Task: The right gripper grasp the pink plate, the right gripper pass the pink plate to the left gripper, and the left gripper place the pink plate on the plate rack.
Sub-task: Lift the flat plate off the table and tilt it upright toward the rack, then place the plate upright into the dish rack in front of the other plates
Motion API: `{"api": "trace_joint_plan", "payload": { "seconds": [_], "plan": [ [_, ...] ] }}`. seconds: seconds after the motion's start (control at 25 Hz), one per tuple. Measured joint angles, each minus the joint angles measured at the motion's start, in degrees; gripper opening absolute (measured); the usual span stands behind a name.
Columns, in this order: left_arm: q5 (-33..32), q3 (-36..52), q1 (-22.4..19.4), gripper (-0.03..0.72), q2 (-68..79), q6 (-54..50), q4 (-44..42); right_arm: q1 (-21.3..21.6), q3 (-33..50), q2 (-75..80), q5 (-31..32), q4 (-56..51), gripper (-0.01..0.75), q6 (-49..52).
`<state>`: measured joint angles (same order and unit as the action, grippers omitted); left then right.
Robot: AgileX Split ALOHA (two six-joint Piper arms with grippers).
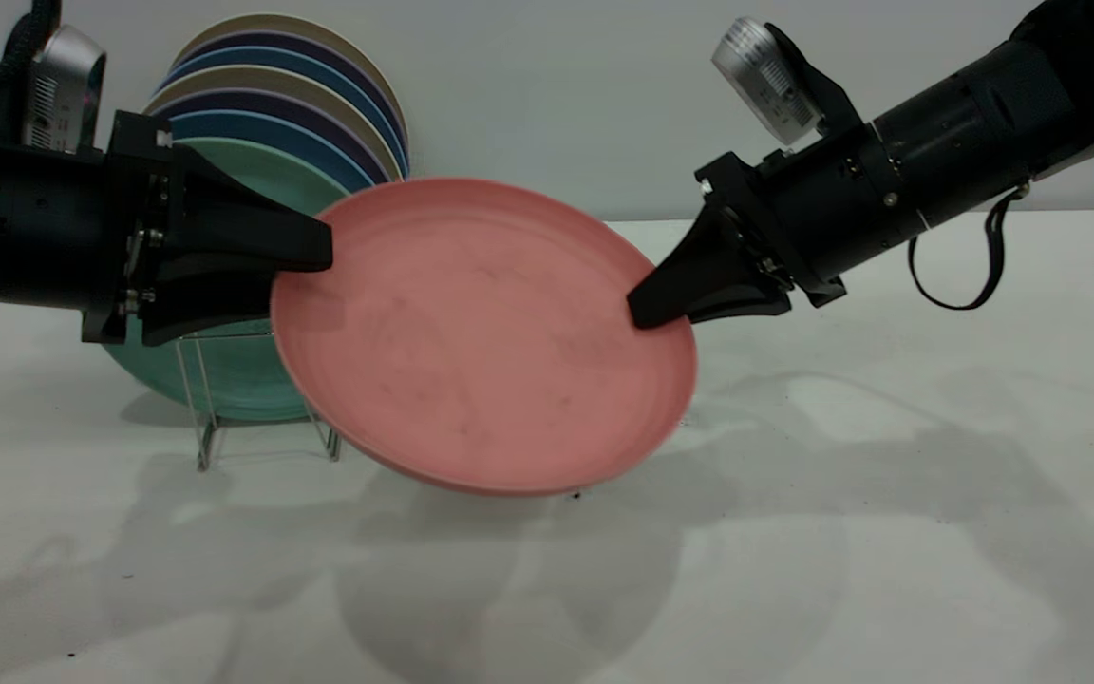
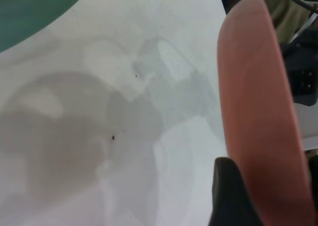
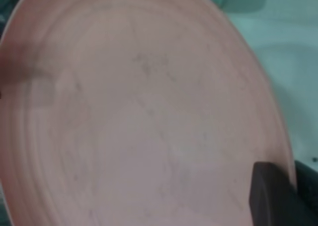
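The pink plate [image 1: 480, 332] hangs tilted in the air above the table, its face toward the exterior camera. My right gripper [image 1: 642, 309] is shut on its right rim, one finger [image 3: 271, 193] lying on the plate's face [image 3: 149, 116]. My left gripper [image 1: 305, 271] is part open at the opposite left rim. In the left wrist view the plate [image 2: 258, 102] stands edge-on with a black finger [image 2: 231, 196] pressed against it. The plate rack [image 1: 200, 399] stands behind and below the left gripper, partly hidden by the pink plate.
Several plates in blue, purple and beige [image 1: 300, 104] stand upright in the rack, with a green plate [image 1: 224, 380] at the front. The white table [image 1: 889, 522] spreads out under and to the right of the pink plate.
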<state>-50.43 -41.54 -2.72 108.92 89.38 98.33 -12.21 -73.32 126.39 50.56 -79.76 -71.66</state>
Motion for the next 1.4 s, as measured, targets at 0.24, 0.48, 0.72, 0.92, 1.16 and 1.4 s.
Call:
{"api": "trace_joint_plan", "payload": {
  "seconds": [0.24, 0.48, 0.72, 0.92, 1.16, 1.4],
  "plan": [
    [0.0, 0.0, 0.0, 0.418, 0.0, -0.4, -0.3, -2.4, 0.0, 0.0, 1.4, -3.6, 0.013, -2.8],
    [1.0, 0.0, -0.1, 0.168, 0.0, -2.6, -2.0, -2.9, 0.0, 0.0, 2.4, -6.6, 0.022, -6.4],
    [2.1, 0.0, -0.3, 0.148, 0.1, -3.0, -2.7, -2.7, 0.0, -0.2, 4.4, -6.7, 0.070, -6.7],
    [1.8, 0.0, -0.3, 0.122, 0.1, -2.2, -4.4, -2.4, 0.0, -0.2, 6.6, -7.3, 0.280, -6.7],
    [3.9, 0.0, -0.3, 0.122, -0.9, 0.2, -13.7, 2.5, 0.0, -0.2, 13.4, -7.4, 0.679, -6.6],
    [8.5, -2.0, -0.3, 0.122, -5.4, 1.6, -23.5, 10.9, 0.0, -0.2, 15.0, -5.4, 0.701, -5.1]
  ]
}}
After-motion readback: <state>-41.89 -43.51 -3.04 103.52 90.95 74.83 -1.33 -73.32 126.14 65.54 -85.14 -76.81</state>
